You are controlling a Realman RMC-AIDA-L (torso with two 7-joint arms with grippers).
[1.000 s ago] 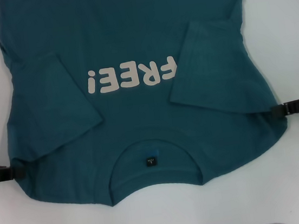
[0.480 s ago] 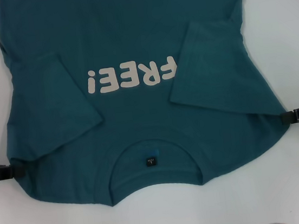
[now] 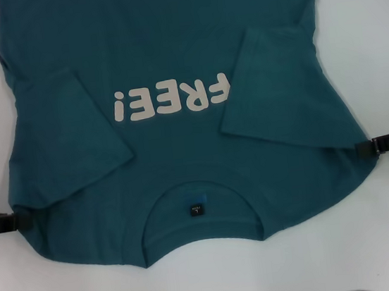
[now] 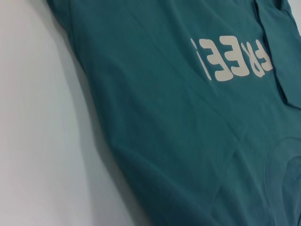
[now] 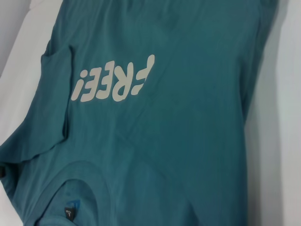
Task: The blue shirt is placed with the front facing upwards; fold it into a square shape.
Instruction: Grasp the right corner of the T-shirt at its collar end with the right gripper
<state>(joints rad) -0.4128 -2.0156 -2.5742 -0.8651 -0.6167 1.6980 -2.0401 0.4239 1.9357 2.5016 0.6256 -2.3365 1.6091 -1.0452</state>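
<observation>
White surface (image 3: pixel 380 37) runs under everything, with a dark strip at its nearest edge. Nearest on it lies the blue shirt (image 3: pixel 168 49), front up, collar and small neck label (image 3: pixel 196 208) toward the robot and the hem running off the far side. Both short sleeves are folded in over the chest, flanking the cream lettering (image 3: pixel 173 98).

At the shoulder line, the left pincer (image 3: pixel 9 223) sits low at the shirt's left edge and the right pincer (image 3: pixel 369 147) at its right edge. Each touches the cloth at the seam, the left clamped on fabric, but whether the right is wide or narrow I cannot tell, as only a dark stub shows.

My guess is that the next move is to carry the shoulders away toward the hem. The risks from here:

- One pincer may catch only the top layer, so the back stays flat and the fold comes out lopsided.
- The right sleeve lies askew and could slide out as the cloth lifts.
- Uneven lifting by the two arms would skew the crease, spoiling the square.
</observation>
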